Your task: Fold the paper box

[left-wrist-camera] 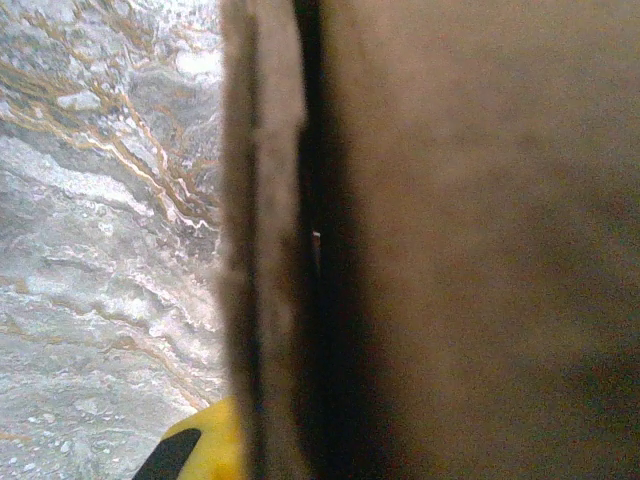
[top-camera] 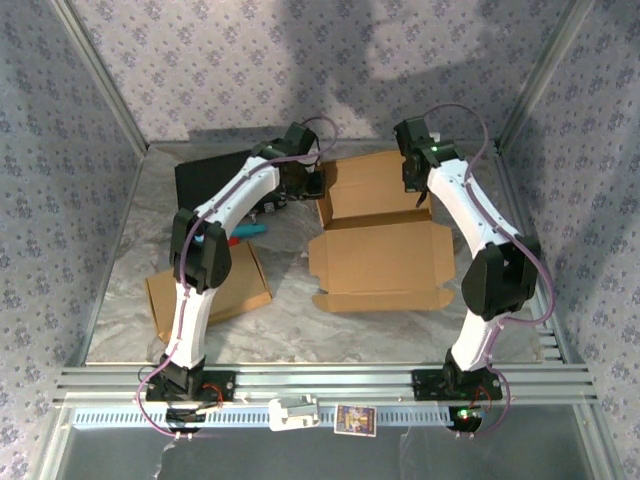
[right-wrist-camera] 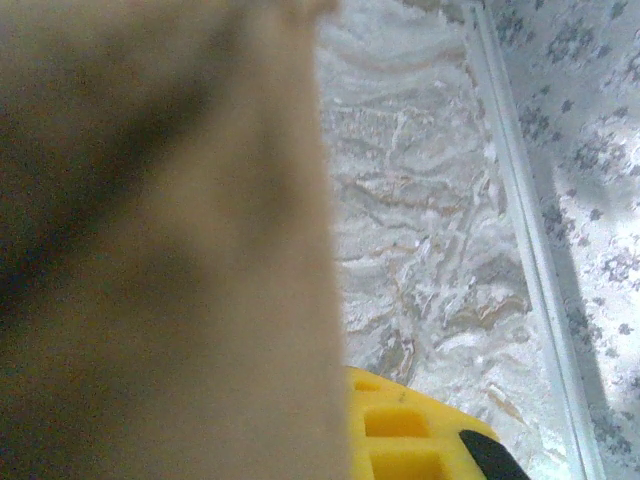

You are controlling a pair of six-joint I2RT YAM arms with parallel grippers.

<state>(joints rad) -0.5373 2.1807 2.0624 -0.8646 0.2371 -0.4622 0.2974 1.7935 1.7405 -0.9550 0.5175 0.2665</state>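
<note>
the paper box (top-camera: pixel 378 262) lies opened out in the middle of the counter (top-camera: pixel 290 320), its far panel lifted between the two arms. the main risk is uneven pull: if one side leads, the panel could twist or crease off its score line, or the thin card could slip free and drop flat. the left arm (top-camera: pixel 225 205) and right arm (top-camera: pixel 470 210) both reach forward, elbows raised, wrists tipped down at the panel's left and right edges. the left fingers (left-wrist-camera: pixel 195 455) and the right fingers (right-wrist-camera: pixel 400 430) are closed almost fully, each seemingly pinching the box's cardboard.
</note>
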